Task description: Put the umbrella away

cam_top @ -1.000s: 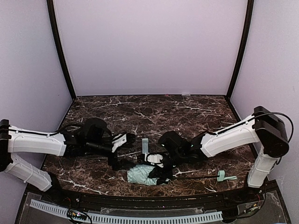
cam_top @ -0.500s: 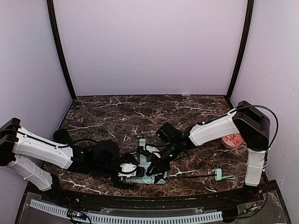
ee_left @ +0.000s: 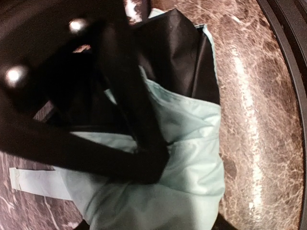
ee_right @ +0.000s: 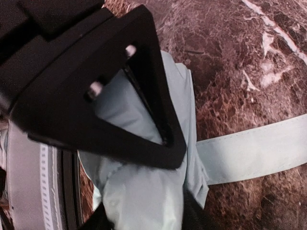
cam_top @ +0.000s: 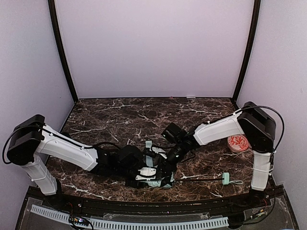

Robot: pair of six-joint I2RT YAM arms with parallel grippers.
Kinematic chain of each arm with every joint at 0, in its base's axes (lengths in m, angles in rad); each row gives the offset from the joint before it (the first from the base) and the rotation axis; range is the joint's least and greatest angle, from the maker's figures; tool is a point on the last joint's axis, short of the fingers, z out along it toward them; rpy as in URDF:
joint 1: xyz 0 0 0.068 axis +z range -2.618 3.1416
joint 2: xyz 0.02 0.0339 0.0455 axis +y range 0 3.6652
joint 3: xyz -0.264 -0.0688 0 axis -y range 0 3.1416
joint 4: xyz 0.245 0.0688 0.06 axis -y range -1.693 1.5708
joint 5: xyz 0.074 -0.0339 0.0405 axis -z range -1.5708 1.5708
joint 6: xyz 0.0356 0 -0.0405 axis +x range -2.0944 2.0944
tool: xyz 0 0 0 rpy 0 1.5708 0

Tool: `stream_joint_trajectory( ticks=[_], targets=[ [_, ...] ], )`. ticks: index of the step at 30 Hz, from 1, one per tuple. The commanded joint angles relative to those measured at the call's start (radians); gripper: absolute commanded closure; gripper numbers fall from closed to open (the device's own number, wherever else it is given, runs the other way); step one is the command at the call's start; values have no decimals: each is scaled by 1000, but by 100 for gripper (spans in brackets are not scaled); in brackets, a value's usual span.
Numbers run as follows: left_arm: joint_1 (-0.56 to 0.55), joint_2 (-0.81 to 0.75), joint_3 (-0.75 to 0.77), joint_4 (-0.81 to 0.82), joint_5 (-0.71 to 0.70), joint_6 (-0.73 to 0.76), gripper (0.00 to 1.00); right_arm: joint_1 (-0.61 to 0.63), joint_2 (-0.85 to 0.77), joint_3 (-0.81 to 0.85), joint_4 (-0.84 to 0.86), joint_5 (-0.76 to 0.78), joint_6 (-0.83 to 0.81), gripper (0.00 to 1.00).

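Note:
The umbrella lies near the table's front edge, its mint canopy bunched up. Its thin black shaft runs right to the small mint handle. My left gripper comes in from the left and is closing on the canopy bundle, whose black lining shows above. My right gripper comes in from the right and is letting go of the same mint bundle. The flat mint closing strap sticks out sideways; it also shows in the left wrist view.
A round orange-red patterned dish sits at the right, beside my right arm's base. The raised black front rim runs just in front of the umbrella. Both forearms cross low over the marble table.
My left arm has swung in from the left and its gripper has reached the canopy. My right gripper has shifted slightly. The umbrella is more tightly bunched.

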Motion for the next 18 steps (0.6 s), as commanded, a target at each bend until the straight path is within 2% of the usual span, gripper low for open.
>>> stream_joint_trajectory(
  ticks=[1,2,5,8,10,11,14,18],
  targets=[
    [15,82,-5,-245,-10,6,61,-77,-46,-41,-123,157,14,49],
    [18,94,9,-262,3,2,68,-88,-79,-41,-121,160,12,45],
    [43,144,78,-327,111,-24,72,-123,-183,-62,-104,158,-2,36],
    [75,210,150,-400,202,-60,84,-163,-271,-95,-104,174,-3,34],
    [104,236,180,-436,245,-76,98,-172,-326,-117,-108,240,-2,34],
    [121,242,190,-450,270,-81,100,-171,-355,-134,-98,278,5,34],
    [169,254,223,-491,370,-89,100,-164,-493,-228,26,369,38,35],
    [211,300,283,-548,484,-83,100,-76,-671,-408,272,502,-39,33]
  ],
)
